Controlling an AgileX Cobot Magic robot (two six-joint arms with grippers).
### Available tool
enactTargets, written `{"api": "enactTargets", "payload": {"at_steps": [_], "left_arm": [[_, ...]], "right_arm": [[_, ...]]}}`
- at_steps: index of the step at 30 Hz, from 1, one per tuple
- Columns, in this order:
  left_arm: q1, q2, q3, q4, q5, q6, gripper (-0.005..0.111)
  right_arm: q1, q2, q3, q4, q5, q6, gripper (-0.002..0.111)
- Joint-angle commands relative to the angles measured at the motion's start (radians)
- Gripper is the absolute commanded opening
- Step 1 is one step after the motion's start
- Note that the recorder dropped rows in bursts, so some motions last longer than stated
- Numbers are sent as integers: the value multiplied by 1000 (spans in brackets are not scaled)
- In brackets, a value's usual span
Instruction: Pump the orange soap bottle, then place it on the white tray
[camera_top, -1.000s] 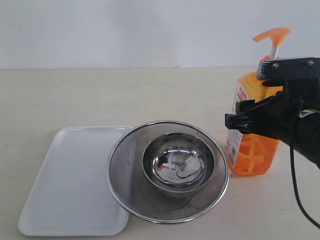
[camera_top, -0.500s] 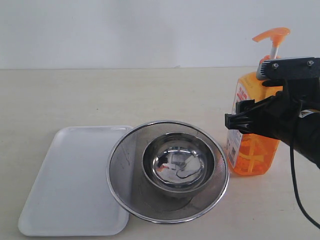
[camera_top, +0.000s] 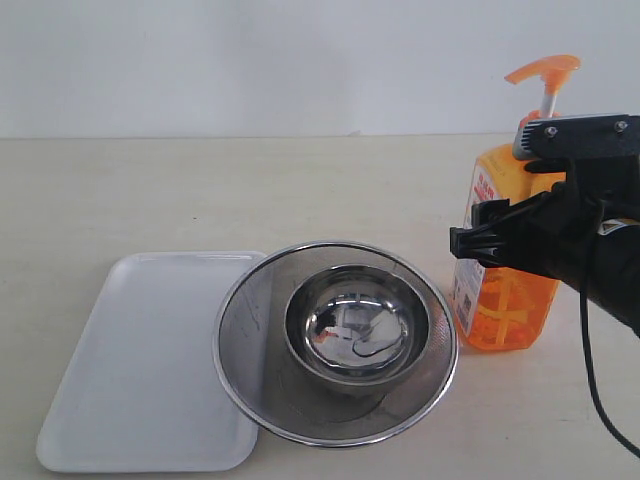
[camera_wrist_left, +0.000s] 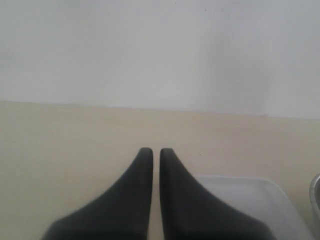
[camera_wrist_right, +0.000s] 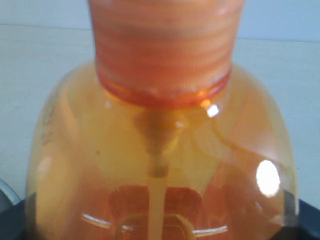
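The orange soap bottle (camera_top: 508, 310) stands upright on the table (camera_top: 200, 190) at the right side, just beside the right rim of the round steel strainer (camera_top: 250, 340). Its pump head (camera_top: 545, 72) is up on the white stem. The right gripper (camera_top: 485, 238) is closed on the middle of the bottle's body, with 1 black finger across the label side. A steel bowl (camera_top: 357, 335) sits inside the strainer. The white tray (camera_top: 140, 370) lies at the near left, well apart from the bottle, and the strainer's left rim overlaps its right edge. The left gripper (camera_wrist_left: 156, 152) hangs over the table near the tray's corner. Its 2 fingers are closed with only a thin slit between them, and it holds nothing.
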Motion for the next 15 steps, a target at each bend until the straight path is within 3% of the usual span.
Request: {"api": "enactTargets", "payload": {"at_steps": [1,15], "left_arm": [[-1,-2,4,-56,60,35,5],[-1,-2,4,-53,162,35,5]], "right_arm": [[-3,-7,-13,-17,-57,-2,0],[-3,-7,-13,-17,-57,-2,0]]}}
